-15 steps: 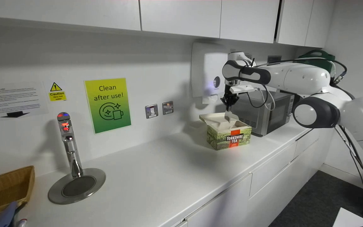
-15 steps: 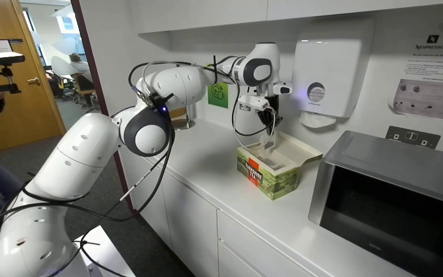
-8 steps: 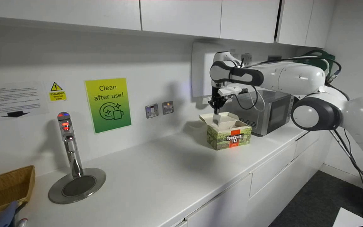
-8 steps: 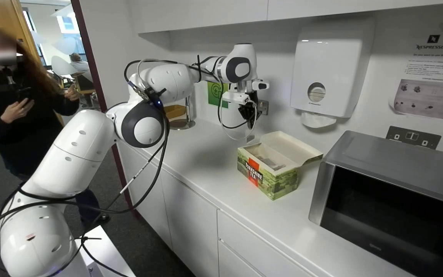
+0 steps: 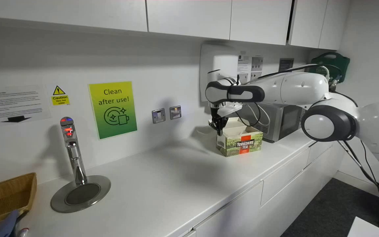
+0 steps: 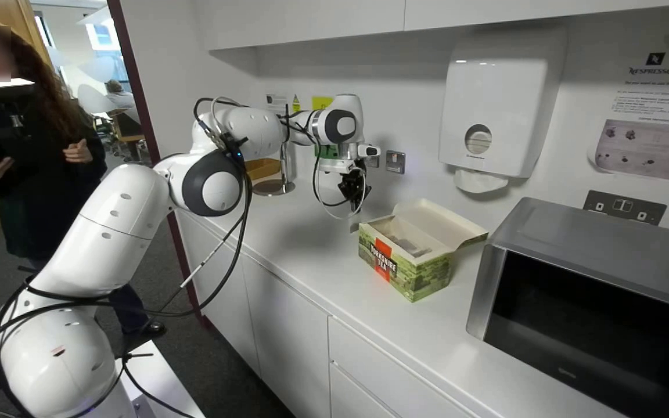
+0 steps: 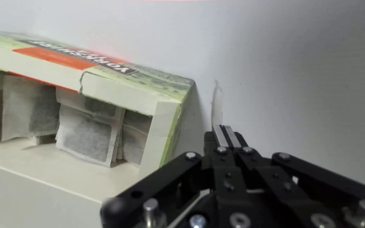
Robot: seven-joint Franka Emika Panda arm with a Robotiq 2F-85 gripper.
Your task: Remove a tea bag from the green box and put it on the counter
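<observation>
On the white worktop (image 5: 150,184), a basket (image 5: 15,189), tap (image 5: 74,156), opened green box (image 5: 233,147) and microwave (image 6: 590,290) are ranged below cupboards (image 5: 189,16). A tea bag (image 7: 218,106) is pinched by the claw (image 7: 223,127).

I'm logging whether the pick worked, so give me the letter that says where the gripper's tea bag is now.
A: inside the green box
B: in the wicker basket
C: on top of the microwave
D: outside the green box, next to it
D: in the wrist view the tea bag, seen nearly edge-on, is at the closed tips of the gripper, past one end of the green box.
</observation>
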